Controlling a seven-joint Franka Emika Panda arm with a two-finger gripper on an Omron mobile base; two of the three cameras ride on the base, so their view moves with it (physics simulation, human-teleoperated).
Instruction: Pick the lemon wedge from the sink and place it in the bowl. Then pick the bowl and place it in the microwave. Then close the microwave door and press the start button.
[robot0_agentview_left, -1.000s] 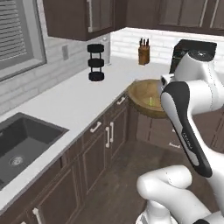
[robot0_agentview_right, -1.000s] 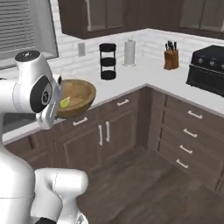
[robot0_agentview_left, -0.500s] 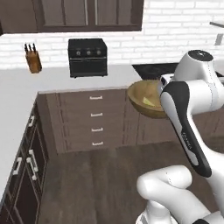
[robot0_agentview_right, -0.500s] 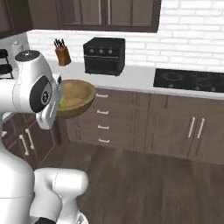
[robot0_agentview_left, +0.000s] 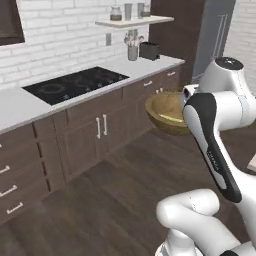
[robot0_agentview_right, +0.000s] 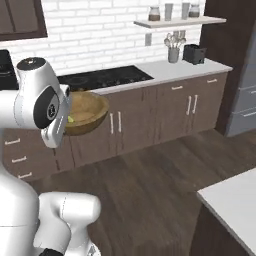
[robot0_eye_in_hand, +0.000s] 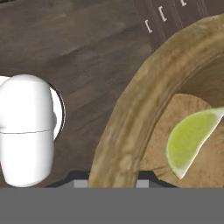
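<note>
Pincer (robot0_eye_in_hand: 111, 181) pinches the near rim of the wooden bowl (robot0_eye_in_hand: 131, 113), held aloft over the floor; lemon wedge (robot0_eye_in_hand: 190, 140) lies inside, just right of pincer.

Glossy white arm (robot0_agentview_left: 220, 100), rounded bulbous segments. Dark grey-black band along forearm link (robot0_agentview_left: 212, 150), faint pale lettering on it, unreadable. Domed white cap on top joint (robot0_agentview_right: 31, 65) with small dark disc. Dark circular joint face (robot0_agentview_right: 47, 111) with grey centre. Smooth white elbow (robot0_agentview_left: 187, 210), no cables or screws visible.
</note>
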